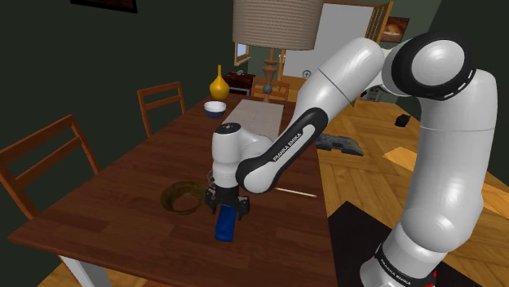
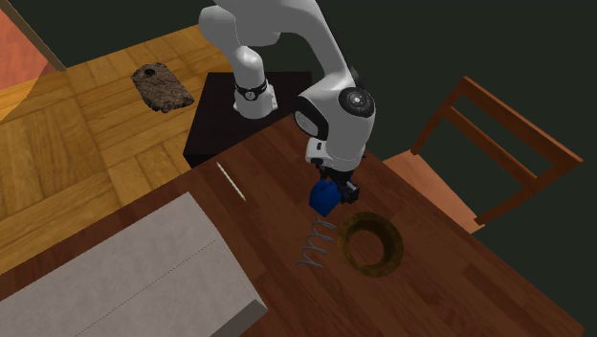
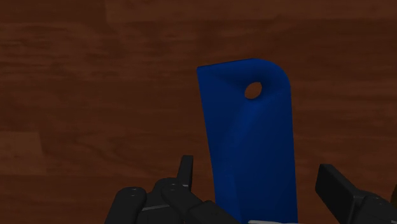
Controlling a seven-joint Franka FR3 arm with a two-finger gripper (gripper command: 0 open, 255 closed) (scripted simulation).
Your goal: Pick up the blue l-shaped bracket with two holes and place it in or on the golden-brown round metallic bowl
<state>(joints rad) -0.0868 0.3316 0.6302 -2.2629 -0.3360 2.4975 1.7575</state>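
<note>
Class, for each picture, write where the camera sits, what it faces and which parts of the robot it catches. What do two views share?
Shoulder view: beside the stand, looking down over the table; arm and gripper show.
Second exterior view: high across the table, facing the stand; arm shows.
Wrist view: on the wrist, facing the blue bracket; two fingers show.
Both exterior views share the bowl.

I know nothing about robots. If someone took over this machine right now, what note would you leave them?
Gripper: open, low over the blue bracket, one finger on either side, neither touching it.
Bracket: seems to rest on the wooden table, beside the golden-brown bowl but apart from it.
Done: gripper lined up on the bracket.
Left: close, lift, carry to the bowl, release.
</note>
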